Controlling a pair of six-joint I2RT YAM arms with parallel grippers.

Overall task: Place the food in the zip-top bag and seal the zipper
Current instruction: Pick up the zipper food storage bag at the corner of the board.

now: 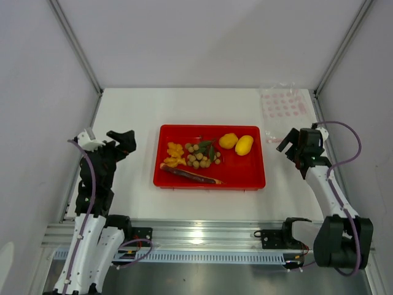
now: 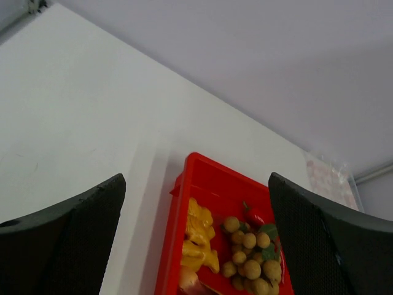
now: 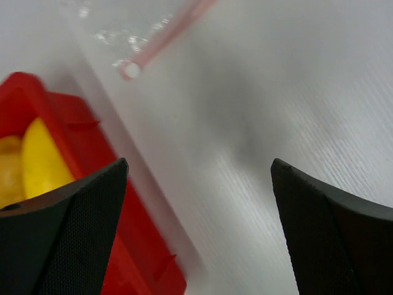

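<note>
The food lies in a red tray (image 1: 245, 174) at mid-table: two yellow egg-shaped fruits (image 1: 236, 143), a bunch of tan round fruits with leaves (image 1: 202, 155), orange chunks (image 1: 175, 153) and a dark red-brown stick (image 1: 191, 176). The clear zip-top bag (image 1: 282, 103) with pink dots lies flat at the far right. Its pinkish zipper (image 3: 166, 37) shows in the right wrist view. My left gripper (image 1: 123, 142) hovers open left of the tray, holding nothing. My right gripper (image 1: 287, 142) is open and holds nothing, just right of the tray and nearer than the bag.
White walls with metal corner posts close in the table on three sides. A metal rail (image 1: 202, 236) carrying both arm bases runs along the near edge. The tray's right rim (image 3: 123, 246) lies left of my right gripper's left finger.
</note>
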